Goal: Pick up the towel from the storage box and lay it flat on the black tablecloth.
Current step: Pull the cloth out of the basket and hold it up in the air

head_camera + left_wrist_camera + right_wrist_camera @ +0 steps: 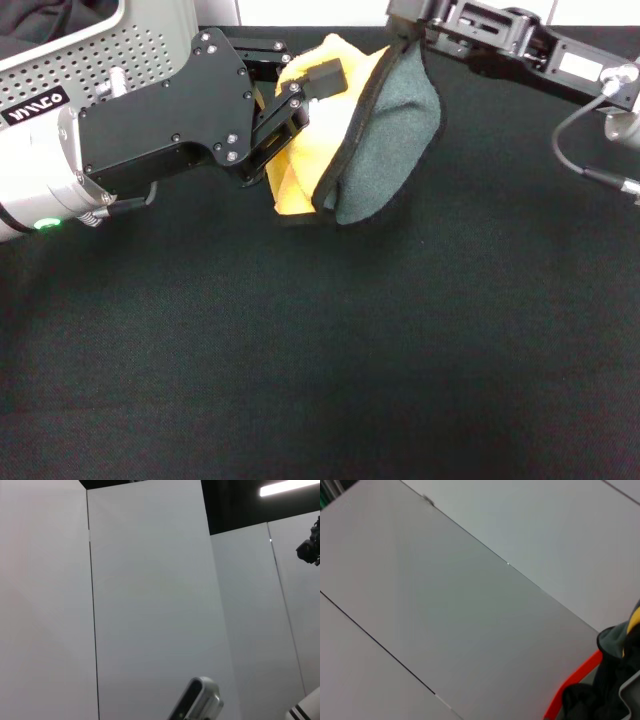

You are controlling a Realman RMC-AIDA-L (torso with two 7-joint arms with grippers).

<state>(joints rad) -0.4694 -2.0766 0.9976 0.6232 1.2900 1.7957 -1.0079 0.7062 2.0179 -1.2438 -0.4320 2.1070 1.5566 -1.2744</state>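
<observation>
Towel [385, 130], one soft cloth, hangs folded above the black tablecloth [330, 360] on the counter, yellow face inside, grey-green outside. Only the head view shows this whole; both wrist views show mostly white wall panels, the right one also a bit of grey-green and yellow cloth. The left gripper [300, 95] has its jaws closed on the yellow side. The right gripper [408, 35] touches the top edge; its jaws cannot be told. One dotted grey storage box [110, 50] sits far left.

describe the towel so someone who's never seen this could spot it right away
Start from the black tablecloth that fills most of the head view. Near its far edge, right of the light grey storage box, the towel hangs bunched between the left end effector and the right end effector. It is the only bright thing there: yellow on one face, grey-green on the other, with black edging.
</observation>
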